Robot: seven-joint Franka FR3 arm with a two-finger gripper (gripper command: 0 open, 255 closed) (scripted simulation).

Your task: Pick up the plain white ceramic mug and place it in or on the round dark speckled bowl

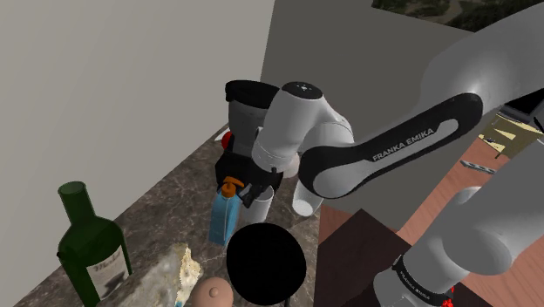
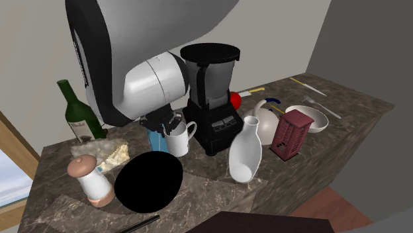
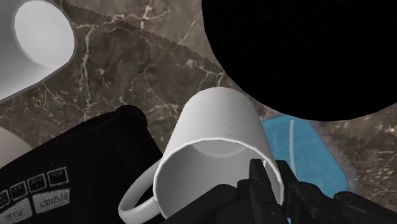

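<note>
grasp stage of the mug-to-bowl transfer. the gripper (image 3: 271,177) reaches down over the white mug (image 3: 219,127). its jaws appear closed on the rim wall opposite the handle, one finger inside the mouth and one outside. the mug is beside the blender (image 2: 212,99) base and just beside a blue bottle (image 2: 157,140), with its handle towards the blender. whether its foot rests on the marble counter (image 2: 218,192) or is clear of it cannot be told. the bowl (image 2: 149,180), drawn as a flat black disc, lies near on the counter, on the side of the mug away from the blender. judged next move: a straight lift clear of bottle and blender, a short carry to above the bowl's middle, then a lowering before release. a rim pinch may let the mug swing, so slow travel seems wise.
</note>
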